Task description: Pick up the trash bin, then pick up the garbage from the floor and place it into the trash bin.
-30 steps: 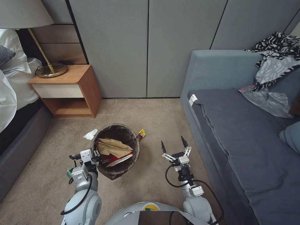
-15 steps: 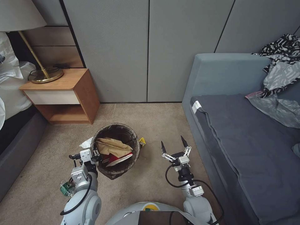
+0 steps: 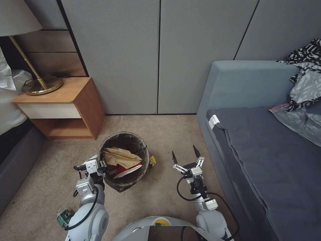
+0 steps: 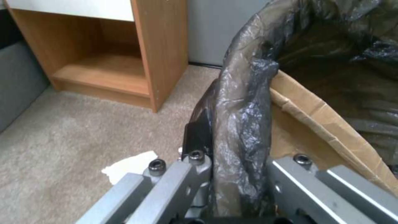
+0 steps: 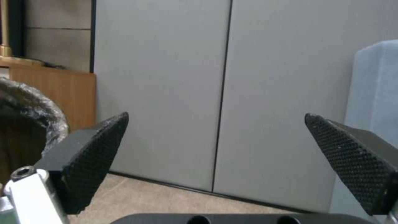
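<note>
A small green bottle (image 3: 63, 217) lies on the carpet (image 3: 40, 187) behind the left gripper, close beside that arm. A white tissue (image 4: 130, 165) lies on the carpet just outside the left gripper, near the bin's wall.

The left gripper (image 3: 102, 166) is closed tight on the near rim of the trash bin (image 3: 140, 147). In the left wrist view one finger sits outside the dark bag (image 4: 244, 124) and the other seems to sit inside, though the bag hides its tip. The bin is tilted. Inside it, right past the gripper, are a tan paper bag (image 3: 120, 156) and a red and white wrapper (image 3: 126, 170).

A yellow snack packet (image 3: 152, 161) lies on the carpet on the far side of the bin from the left gripper, touching or almost touching the bin. It is between the bin and the right gripper.

The right gripper (image 3: 184, 155) hangs in the air above the carpet with its two black fingers (image 5: 93, 158) spread wide apart. It holds nothing. The bin is near its left side, and the grey sofa (image 3: 254, 144) is near its right side.
</note>
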You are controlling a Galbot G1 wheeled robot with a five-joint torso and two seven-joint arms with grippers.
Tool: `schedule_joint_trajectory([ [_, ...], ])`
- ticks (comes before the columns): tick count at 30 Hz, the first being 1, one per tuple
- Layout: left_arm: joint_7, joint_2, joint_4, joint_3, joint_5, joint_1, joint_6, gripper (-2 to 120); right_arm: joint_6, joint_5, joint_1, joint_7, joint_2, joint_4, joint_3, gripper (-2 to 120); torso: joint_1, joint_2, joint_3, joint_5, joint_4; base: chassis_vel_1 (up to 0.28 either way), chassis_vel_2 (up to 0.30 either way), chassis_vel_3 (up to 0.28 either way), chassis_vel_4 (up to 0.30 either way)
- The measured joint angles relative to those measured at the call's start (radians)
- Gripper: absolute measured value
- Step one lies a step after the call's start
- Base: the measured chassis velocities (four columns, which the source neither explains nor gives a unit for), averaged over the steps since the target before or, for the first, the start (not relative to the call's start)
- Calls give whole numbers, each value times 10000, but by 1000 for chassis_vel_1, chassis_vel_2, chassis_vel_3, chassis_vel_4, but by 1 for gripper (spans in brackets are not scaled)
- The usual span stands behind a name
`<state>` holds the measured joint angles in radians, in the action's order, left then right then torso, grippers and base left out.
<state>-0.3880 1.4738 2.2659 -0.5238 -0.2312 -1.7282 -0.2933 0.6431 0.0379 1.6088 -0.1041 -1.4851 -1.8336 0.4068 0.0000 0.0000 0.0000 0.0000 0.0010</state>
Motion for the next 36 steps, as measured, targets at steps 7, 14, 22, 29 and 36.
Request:
schedule_joint_trajectory([
  [7, 0, 14, -25, 1, 6, 4, 10, 3, 220, 23, -16, -154, -20, 79, 7, 100, 0, 0, 0, -1, 0, -111, 114, 119, -113],
  [14, 2, 18, -62, 7, 13, 19, 15, 3, 720, 637, -202, -155, -103, 247, 127, 100, 1, 0, 2, 0, 0, -70, 63, 66, -63],
  [22, 27, 22, -94, 95, 171, 36, 22, 3, 799, 1042, -248, -176, -133, 290, 155, 100, 0, 0, 0, 0, 0, 0, 0, 0, 0],
  [29, 41, -46, -70, 271, 463, 65, 114, 3, 777, 1049, -442, -134, 139, 286, 17, 100, 0, 0, 0, 0, 0, 0, 0, 0, 0],
  [36, 39, -251, 310, 508, 456, 69, -93, 3, 259, 613, -603, -101, 678, 54, -218, 100, 0, 0, 0, 1, -1, 0, 0, 0, 0],
])
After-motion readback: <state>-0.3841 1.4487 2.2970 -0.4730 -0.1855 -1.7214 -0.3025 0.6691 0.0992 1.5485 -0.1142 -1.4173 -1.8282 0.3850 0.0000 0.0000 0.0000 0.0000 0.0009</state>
